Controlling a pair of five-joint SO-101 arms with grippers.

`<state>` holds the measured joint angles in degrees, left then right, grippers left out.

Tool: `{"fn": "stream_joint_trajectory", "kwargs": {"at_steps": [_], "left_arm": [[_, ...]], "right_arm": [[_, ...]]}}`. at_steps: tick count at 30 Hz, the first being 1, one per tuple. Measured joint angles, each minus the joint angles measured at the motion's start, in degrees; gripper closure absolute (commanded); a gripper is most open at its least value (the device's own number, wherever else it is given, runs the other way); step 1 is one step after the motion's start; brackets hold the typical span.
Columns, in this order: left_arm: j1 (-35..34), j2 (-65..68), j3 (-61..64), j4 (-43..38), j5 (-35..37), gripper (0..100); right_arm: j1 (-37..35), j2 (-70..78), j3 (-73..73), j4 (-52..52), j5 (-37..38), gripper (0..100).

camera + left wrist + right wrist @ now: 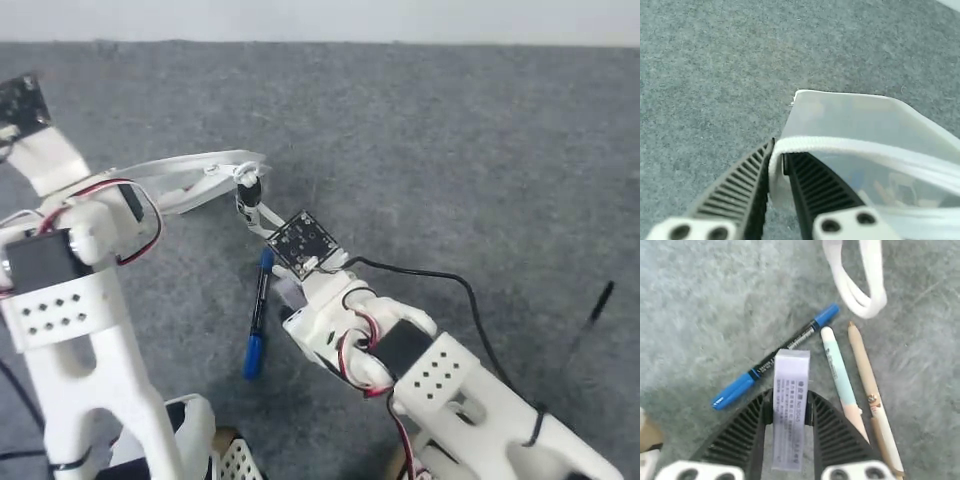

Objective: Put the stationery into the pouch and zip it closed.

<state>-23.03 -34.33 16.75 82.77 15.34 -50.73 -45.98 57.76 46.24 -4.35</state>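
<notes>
My left gripper [776, 162] is shut on the zipper edge of a translucent white pouch [855, 125], held a little above the grey carpet. In the high view the pouch [205, 172] stretches from that arm toward the middle. My right gripper [789, 407] is shut on a small lilac printed eraser [789, 385], low over the carpet beside a blue marker [775, 357]. A pale green pen [839, 372] and a beige pencil [867, 385] lie side by side, their tips near the pouch's end [855, 290]. From above, the blue marker [257, 315] lies left of the eraser [288, 292].
A thin black thing shows far to the right against the carpet. The left arm's white base [70, 330] stands at the front left and the right arm's body [470, 400] at the front right. Open carpet stretches across the back.
</notes>
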Motion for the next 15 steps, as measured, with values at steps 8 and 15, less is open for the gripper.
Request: {"fn": "stream_joint_trajectory", "kwargs": {"at_steps": [8,15], "left_arm": [[0.0,0.0,0.0,0.0,0.0,99],[0.0,0.0,0.9,-0.3,0.0,99]], "right_arm": [[-2.1,-7.2,2.5,-0.3,-2.7,99.2],[-2.1,-13.1,6.8,-5.3,-2.9,99.2]]}}
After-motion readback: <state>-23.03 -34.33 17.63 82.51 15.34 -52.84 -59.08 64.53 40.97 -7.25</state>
